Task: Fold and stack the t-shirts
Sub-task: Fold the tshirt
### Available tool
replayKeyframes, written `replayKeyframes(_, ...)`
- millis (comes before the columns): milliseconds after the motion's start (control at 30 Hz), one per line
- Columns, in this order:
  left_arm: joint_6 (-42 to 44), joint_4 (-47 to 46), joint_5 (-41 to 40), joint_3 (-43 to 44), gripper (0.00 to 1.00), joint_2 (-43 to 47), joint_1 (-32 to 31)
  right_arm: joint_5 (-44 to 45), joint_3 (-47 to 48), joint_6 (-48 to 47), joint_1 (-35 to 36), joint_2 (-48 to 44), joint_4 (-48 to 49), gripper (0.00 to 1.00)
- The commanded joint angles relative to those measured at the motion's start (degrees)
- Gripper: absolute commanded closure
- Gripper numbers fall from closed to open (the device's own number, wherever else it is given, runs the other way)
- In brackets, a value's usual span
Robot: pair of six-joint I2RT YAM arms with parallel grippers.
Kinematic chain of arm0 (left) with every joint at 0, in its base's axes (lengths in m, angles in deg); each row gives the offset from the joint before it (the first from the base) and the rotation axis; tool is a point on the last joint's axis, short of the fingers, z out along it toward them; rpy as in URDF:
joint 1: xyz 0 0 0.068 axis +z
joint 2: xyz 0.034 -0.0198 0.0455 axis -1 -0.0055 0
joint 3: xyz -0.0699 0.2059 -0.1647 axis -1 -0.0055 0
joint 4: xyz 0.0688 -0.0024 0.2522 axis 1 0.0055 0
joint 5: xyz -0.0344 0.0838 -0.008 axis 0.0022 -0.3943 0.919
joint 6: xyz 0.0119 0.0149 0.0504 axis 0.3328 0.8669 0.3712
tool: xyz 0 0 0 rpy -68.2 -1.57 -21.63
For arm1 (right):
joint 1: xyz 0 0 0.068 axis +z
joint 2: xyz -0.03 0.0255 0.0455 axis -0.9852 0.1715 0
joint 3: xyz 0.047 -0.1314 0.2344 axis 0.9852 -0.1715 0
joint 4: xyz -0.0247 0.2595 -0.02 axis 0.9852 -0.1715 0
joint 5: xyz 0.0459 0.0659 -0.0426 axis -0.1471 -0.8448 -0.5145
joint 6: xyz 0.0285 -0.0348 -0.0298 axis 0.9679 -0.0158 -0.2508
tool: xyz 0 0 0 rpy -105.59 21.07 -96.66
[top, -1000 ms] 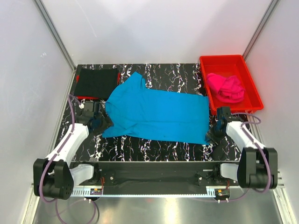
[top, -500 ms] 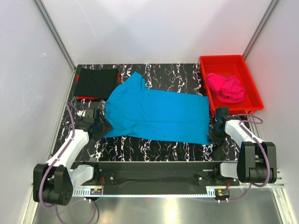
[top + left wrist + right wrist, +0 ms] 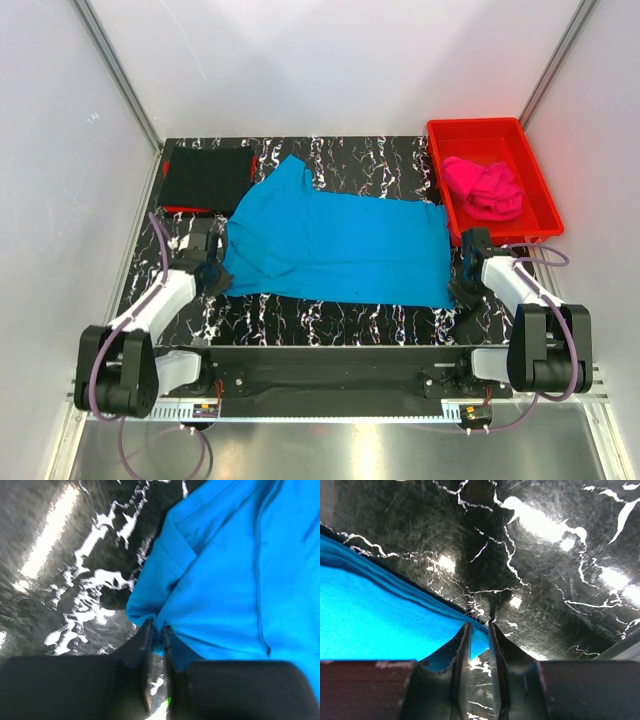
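- The left gripper (image 3: 156,630) is clenching on the near-left edge of the blue shirt (image 3: 335,245). In the left wrist view its two dark fingers (image 3: 144,652) are standing almost together, with a small fold of blue cloth pinched between the tips.
- The right gripper (image 3: 479,630) is grasping the same shirt at its near-right corner. The jaws are standing narrow, and the hem corner is running in between them.
- Both grippers are sitting low at the surface of the table (image 3: 330,320), one at each near end of the shirt.
- The blue shirt is lying spread out between the two grippers and reaching away from them toward the far side. The collar and sleeve end is lying nearest the left gripper, and the straight hem end nearest the right gripper.
- The cloth just ahead of the left gripper is bunching into a low wrinkle. Ahead of the right gripper the hem is lying as a straight edge on the bare table.
- The black shirt (image 3: 205,177), folded to a flat square, is lying beyond the left gripper at the far-left corner, just beside the blue shirt's upper sleeve. Contact between the two cannot be confirmed.
- The pink shirt (image 3: 485,188) is lying crumpled inside the red bin (image 3: 478,127), beyond the right gripper at the far right and apart from it.
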Motion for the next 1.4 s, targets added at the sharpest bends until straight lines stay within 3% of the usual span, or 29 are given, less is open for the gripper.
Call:
replayKeyframes(0,2.66,-0.91,-5.28,4.24,0.97,-3.16,-0.07,6.62,1.08,1.14,-0.15,0.52,-0.65,0.73)
replayKeyframes(267,4.34,2.16,-8.09,8.99,1.0,-4.58,-0.07,8.9,1.61,2.37,-0.15,-0.01,-2.05,0.73)
replayKeyframes(467,4.86,4.36,-8.71,12.68,0.91,-9.22,-0.07,9.69,1.79,3.07,-0.15,-0.8,-3.28,0.74)
replayKeyframes(500,4.78,4.54,-8.62,12.77,0.85,-9.76,-0.07,9.61,1.7,3.07,-0.15,-0.89,-3.2,0.74)
replayKeyframes(533,4.86,4.63,-8.27,12.95,0.7,-10.11,-0.07,9.69,1.7,3.25,-0.15,-1.15,-3.46,0.74)
replayKeyframes(633,5.21,6.38,-8.18,14.0,0.46,-10.21,-0.07,8.39,1.61,2.2,-0.06,-2.2,-3.11,0.74)
replayKeyframes(767,5.74,10.25,-10.46,16.9,0.4,-6.18,-0.07,4.86,5.02,-0.7,-0.15,-4.58,-4.15,0.75)
replayKeyframes(867,5.57,10.78,-11.26,16.64,0.38,-3.01,-0.07,2.32,8.19,-1.67,-0.06,-8.0,-6.8,0.75)
replayKeyframes(1033,2.58,5.79,-5.55,10.59,0.41,-1.33,-0.07,-5.76,7.86,0.43,0.99,-10.21,-4.69,0.76)
replayKeyframes(1167,2.05,1.64,-2.47,5.66,0.45,0.25,-0.07,-7.0,4.7,1.05,1.34,-8.28,-0.84,0.77)
replayKeyframes(1367,1.61,4.28,-6.5,6.44,0.44,1.22,-0.07,-9.03,2.58,0.52,1.34,-1.6,2.52,0.77)
